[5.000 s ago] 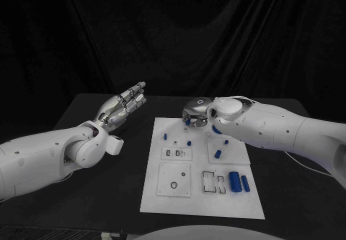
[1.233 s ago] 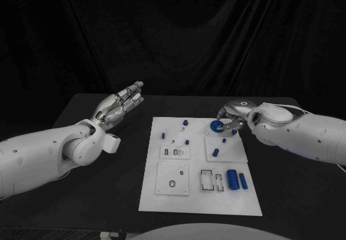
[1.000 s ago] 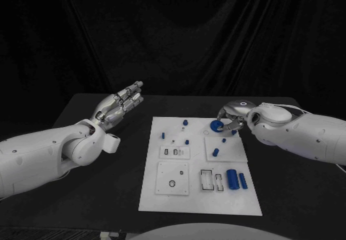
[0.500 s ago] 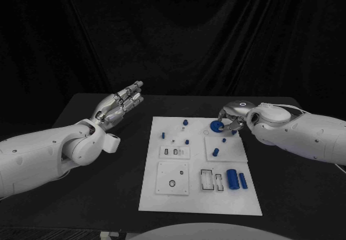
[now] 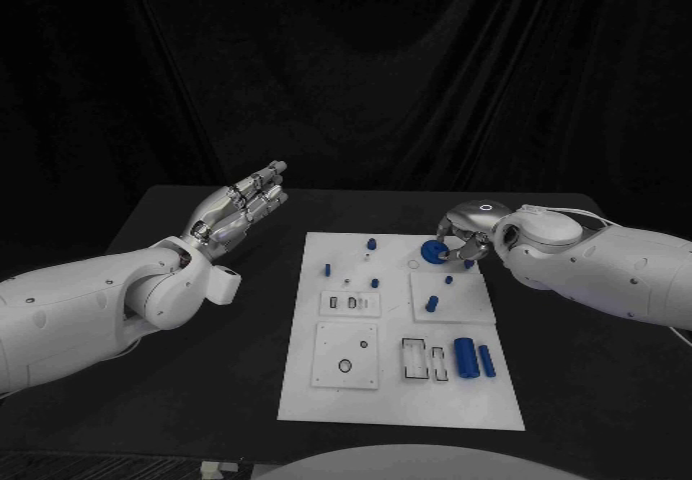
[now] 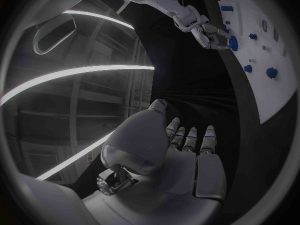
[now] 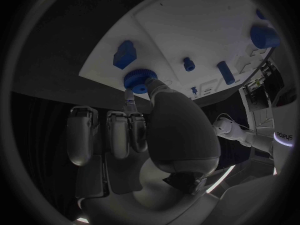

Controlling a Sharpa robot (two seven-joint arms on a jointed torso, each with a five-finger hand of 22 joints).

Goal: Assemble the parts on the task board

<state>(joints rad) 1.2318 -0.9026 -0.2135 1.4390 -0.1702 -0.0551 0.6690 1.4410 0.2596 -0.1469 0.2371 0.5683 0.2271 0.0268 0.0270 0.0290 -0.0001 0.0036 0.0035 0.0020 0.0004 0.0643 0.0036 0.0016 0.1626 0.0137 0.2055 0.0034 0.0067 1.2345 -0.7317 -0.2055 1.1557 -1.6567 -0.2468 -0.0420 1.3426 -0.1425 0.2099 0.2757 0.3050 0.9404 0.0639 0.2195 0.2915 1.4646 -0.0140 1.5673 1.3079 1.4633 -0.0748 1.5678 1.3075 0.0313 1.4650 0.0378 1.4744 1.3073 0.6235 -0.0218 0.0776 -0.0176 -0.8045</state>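
Blue round part (image 5: 431, 250) in right hand (image 5: 464, 231)

Count, head view:

- Surface (image 5: 216, 400): one, black.
- Task board (image 5: 397, 400): one, white, centre of frame.
- Arms: two, each with one hand: left hand (image 5: 242, 208) upper left, right hand (image 5: 464, 235) right of centre.
- Round blue part (image 5: 430, 251): one, at the board's upper right, in the right hand's fingers.
- Long blue cylinders: two, side by side at lower right, one thick (image 5: 464, 355), one slim (image 5: 486, 362).
- Small blue pegs: five clearly resolved in the board's upper half, the topmost (image 5: 371, 243). A sixth is beside the fingers.
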